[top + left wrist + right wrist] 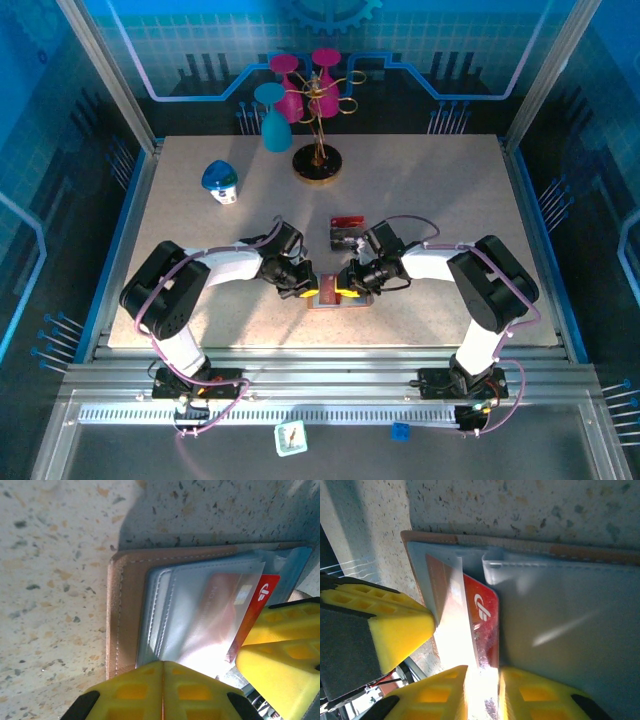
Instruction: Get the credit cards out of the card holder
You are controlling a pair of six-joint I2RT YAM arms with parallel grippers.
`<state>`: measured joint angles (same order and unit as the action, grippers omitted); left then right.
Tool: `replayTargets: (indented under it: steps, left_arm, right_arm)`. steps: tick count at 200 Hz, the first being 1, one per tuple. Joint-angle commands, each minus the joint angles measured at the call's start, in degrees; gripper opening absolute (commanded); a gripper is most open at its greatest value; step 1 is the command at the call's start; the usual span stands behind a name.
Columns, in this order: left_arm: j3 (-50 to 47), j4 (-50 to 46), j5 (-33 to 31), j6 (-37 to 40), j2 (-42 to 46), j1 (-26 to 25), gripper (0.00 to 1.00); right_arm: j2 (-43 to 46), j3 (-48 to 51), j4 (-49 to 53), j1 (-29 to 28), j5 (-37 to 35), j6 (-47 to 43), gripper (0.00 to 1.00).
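The salmon-brown card holder lies open near the table's front edge, between both grippers. My left gripper is shut, its tip against the grey-blue pocket panel beside the brown rim. A red credit card sticks partway out of a clear pocket of the card holder. My right gripper straddles that card's free end, jaws narrowly apart. The red credit card also shows in the left wrist view beside the right gripper's fingers. Other credit cards, red and dark, lie on the table behind the holder.
At the back a gold stand carries pink cups, with a teal cup next to it. A small blue-and-white object sits at the back left. Metal rails run along the near edge.
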<state>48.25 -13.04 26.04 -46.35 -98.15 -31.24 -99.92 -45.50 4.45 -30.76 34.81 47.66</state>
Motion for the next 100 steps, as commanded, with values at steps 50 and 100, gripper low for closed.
replayTargets:
  steps: [50, 100]
  left_arm:
    - [0.63, -3.15, -0.33, 1.16, -2.19, -0.69, 0.08]
    - [0.79, -3.7, -0.56, 1.26, -1.98, -0.72, 0.08]
  right_arm:
    - [0.52, 1.28, -1.8, 1.26, 1.23, 1.2, 0.19]
    - [0.34, 1.46, -1.8, 1.74, 1.03, 0.86, 0.14]
